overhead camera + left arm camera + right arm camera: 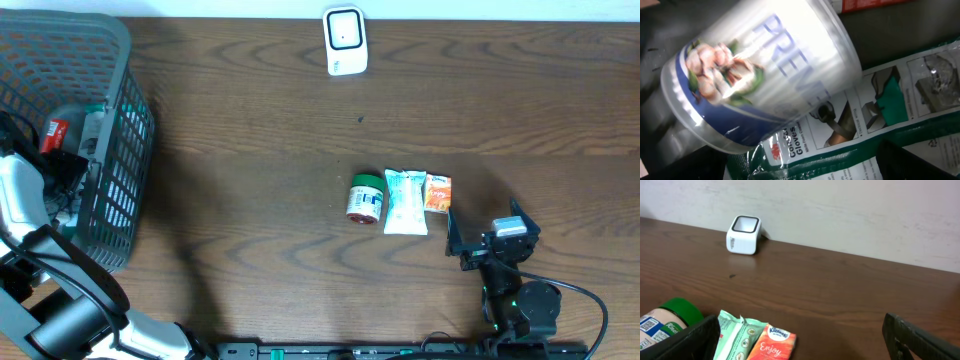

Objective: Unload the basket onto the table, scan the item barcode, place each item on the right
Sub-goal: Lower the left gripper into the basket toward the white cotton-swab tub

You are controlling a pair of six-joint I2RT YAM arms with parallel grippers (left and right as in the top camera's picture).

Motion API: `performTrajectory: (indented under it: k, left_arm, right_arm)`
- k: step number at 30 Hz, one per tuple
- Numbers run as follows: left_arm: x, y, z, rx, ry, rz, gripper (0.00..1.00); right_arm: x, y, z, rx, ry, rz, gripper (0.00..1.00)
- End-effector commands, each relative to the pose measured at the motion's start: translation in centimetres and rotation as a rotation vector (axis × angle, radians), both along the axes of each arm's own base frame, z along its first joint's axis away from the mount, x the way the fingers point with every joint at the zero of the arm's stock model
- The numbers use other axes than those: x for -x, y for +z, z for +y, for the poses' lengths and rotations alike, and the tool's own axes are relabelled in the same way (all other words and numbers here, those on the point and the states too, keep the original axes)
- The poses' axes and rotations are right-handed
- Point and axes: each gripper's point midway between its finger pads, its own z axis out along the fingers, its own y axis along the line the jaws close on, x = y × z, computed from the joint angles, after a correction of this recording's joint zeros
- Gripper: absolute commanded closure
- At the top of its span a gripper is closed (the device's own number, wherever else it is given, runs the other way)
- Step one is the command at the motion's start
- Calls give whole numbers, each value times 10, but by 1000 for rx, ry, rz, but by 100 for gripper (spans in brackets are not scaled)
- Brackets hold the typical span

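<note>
The white tub [765,75] fills my left wrist view. It lies on its side in the basket [110,60], resting on a green gloves packet [850,125] – so the item I take to be next is nowhere near the scanner [345,40], which stands well apart at the far edge of the worktop [250,150]. My left tool [62,190] is down in the basket right over that tub, and its fingers are apart. Nothing is being shown to the scanner. Out in the middle, a green-lidded jar [366,197], a tissue pack [406,201] and an orange pack [438,192] lie in a row, with my right tool [490,235] just beside them – fingers wide apart, empty. By my reckoning the pick, carry and scan are all ahead.
</note>
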Motion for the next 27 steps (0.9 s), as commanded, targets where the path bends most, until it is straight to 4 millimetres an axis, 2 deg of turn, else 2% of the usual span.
performTrajectory:
  k: [1, 5, 9, 12, 15, 17, 20, 23, 27]
  left_arm:
    - [2, 1, 3, -22, -24, 14, 6]
    - [-3, 27, 2, -51, -64, -20, 6]
    - [-6, 75, 4, -141, -127, -94, 6]
    - [-7, 101, 5, -208, -179, -133, 6]
    - [-9, 117, 8, -263, -204, -166, 6]
    - [-12, 121, 18, -322, -224, -148, 6]
    - [-9, 113, 28, -356, -247, -86, 6]
    - [-12, 96, 33, -346, -308, -34, 6]
    - [-10, 62, 42, -299, -374, 54, 4]
  right_arm:
    - [0, -1, 2, -14, 8, 5, 1]
    - [0, -1, 2, -14, 8, 5, 1]
    - [0, -1, 2, -14, 8, 5, 1]
    - [0, -1, 2, -14, 8, 5, 1]
    - [0, -1, 2, -14, 8, 5, 1]
    - [0, -1, 2, -14, 8, 5, 1]
    - [0, -1, 2, -14, 8, 5, 1]
    - [0, -1, 2, -14, 8, 5, 1]
    - [0, -1, 2, -14, 8, 5, 1]
